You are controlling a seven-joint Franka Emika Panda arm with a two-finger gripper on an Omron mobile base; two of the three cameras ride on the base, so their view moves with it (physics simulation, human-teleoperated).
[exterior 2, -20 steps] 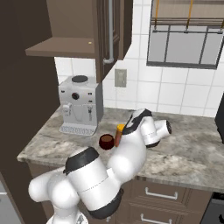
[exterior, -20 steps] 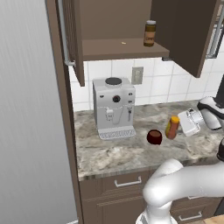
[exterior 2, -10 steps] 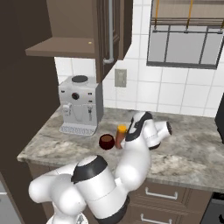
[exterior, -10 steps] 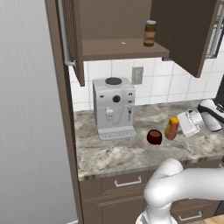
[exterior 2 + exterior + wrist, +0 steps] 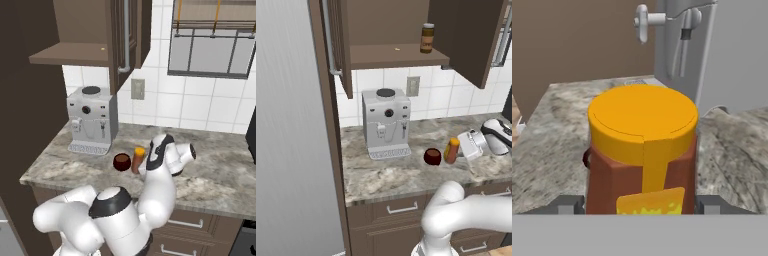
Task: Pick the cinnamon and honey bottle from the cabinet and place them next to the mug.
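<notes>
The orange honey bottle is held leaning slightly at the counter, just right of the dark red-brown mug. My gripper reaches in from the right and is shut on the bottle. In the hand view the orange cap and yellow label of the honey bottle sit between the fingers, which press on both of its sides around the gripper. The cinnamon stands on the shelf of the open cabinet.
A white coffee machine stands on the counter left of the mug. An open cabinet door hangs above the arm. A tall grey panel borders the counter on the left. A window is at the right.
The gripper has carried the honey bottle down and toward the mug. The bottle was tilted and higher before and is still tilted, held beside the mug.
</notes>
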